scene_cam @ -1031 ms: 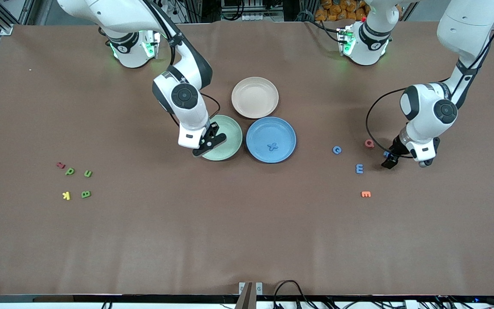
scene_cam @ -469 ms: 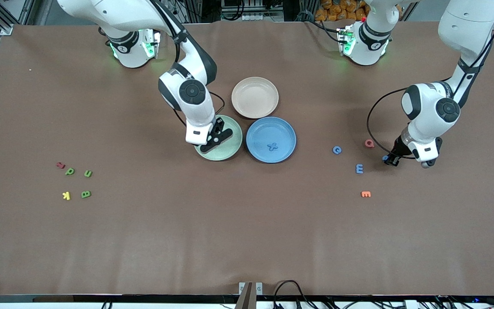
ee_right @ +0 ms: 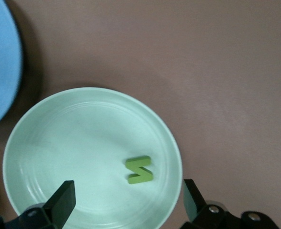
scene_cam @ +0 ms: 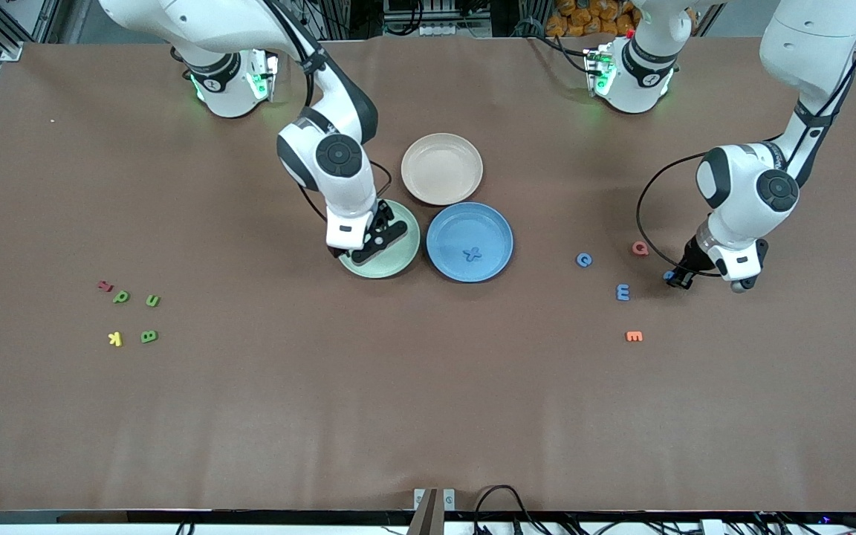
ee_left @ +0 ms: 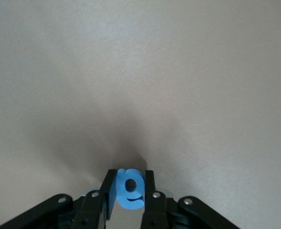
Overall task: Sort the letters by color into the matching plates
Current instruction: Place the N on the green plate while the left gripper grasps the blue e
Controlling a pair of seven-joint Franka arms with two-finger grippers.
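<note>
Front view: three round matte plates cluster mid-table — a pale green plate (scene_cam: 385,251), a medium blue plate (scene_cam: 469,241) beside it holding a small flat blue letter X (scene_cam: 472,253), and a pale beige-pink plate (scene_cam: 442,169) farther from the camera. The right gripper (scene_cam: 374,241) hovers over the green plate, its jaws spread wide. Toward the left arm's end, the left gripper (scene_cam: 676,279) sits low at the brown table (scene_cam: 428,416), clamped on a tiny blue letter piece (scene_cam: 669,276); close by lie a blue letter Q (scene_cam: 583,259), a blue letter E (scene_cam: 623,292), a red letter Q (scene_cam: 640,248) and an orange letter E (scene_cam: 634,336). Toward the right arm's end lie three green letters (scene_cam: 121,297) with one red and one yellow.

Left wrist view: black fingers (ee_left: 152,200) pinch the blue letter upright between them, just above the table.

Right wrist view: a green zigzag letter (ee_right: 139,170) lies flat in the green plate — between parted fingertips (ee_right: 60,202), touching neither.
</note>
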